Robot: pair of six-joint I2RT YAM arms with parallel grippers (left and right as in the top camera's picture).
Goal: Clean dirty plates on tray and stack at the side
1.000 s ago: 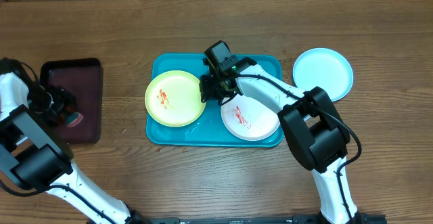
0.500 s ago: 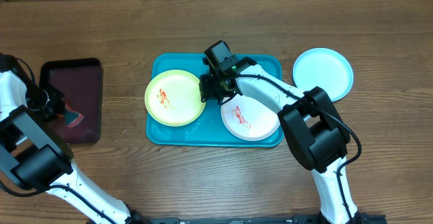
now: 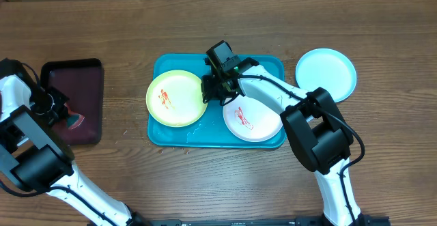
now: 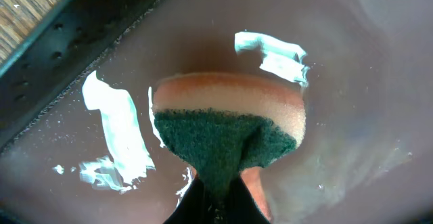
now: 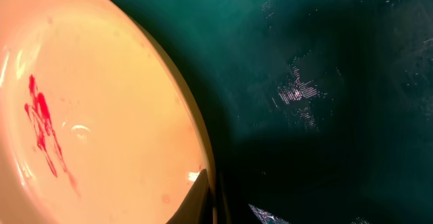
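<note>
The yellow-green plate (image 3: 176, 98) (image 5: 88, 116), red smear at its centre, lies at the left of the turquoise tray (image 3: 218, 138) (image 5: 325, 82). My right gripper (image 3: 209, 89) (image 5: 212, 187) is shut on this plate's right rim, one finger above and one below. The white plate (image 3: 254, 120), also smeared red, sits at the tray's right. The light blue plate (image 3: 326, 74) rests on the table right of the tray. My left gripper (image 3: 58, 110) (image 4: 218, 191) is shut on a sponge (image 4: 226, 132) (image 3: 73, 120), its green scouring face pinched and the orange foam beyond it.
A dark maroon tray (image 3: 72, 65) (image 4: 352, 82) stands at the far left, with the sponge and my left gripper over it. White glare patches show on its wet floor. The right arm reaches across the white plate.
My left gripper has shut on the sponge over the maroon tray and shifted slightly. The right arm and the plates have not moved.
</note>
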